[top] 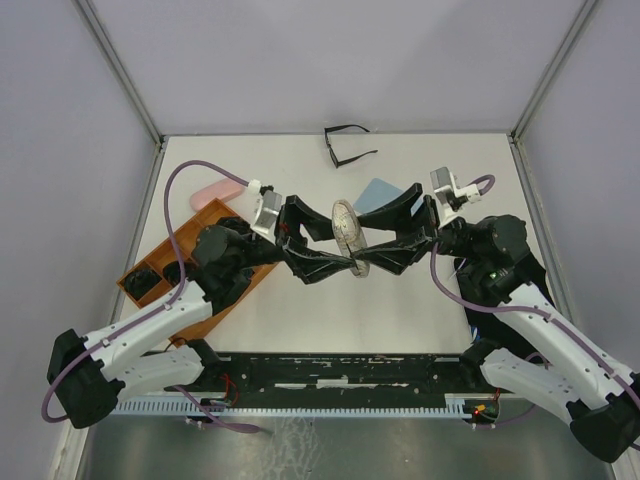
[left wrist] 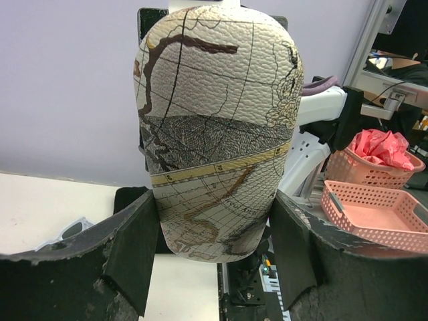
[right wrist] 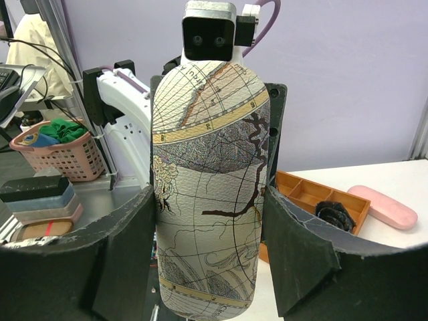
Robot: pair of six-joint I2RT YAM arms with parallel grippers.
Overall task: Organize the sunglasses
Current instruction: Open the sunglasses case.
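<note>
Two grippers meet on one map-printed case (top: 349,232), held up off the table (top: 300,320) between them.

- left gripper (left wrist: 214,257): both pads pressed against the case's sides, clamped on it. The case stands upright in its wrist view and fills the gap between the fingers.
- right gripper (right wrist: 210,257): same, fingers closed on the case from its opposite face, one pad on either side.
- thin black-framed pair (top: 346,146): on the table well beyond both grippers, arms unfolded, clear of everything else.
- dark pair (right wrist: 334,212): folded in one compartment of the orange tray (top: 232,282), which lies under and outboard of the left gripper's wrist.
- pink case (top: 215,192): beside the tray's far end, outboard of the left gripper. Cannot tell whether it touches the tray.
- light-blue cloth (top: 378,193): flat on the table just beyond the right gripper's fingers, partly hidden by them.
</note>
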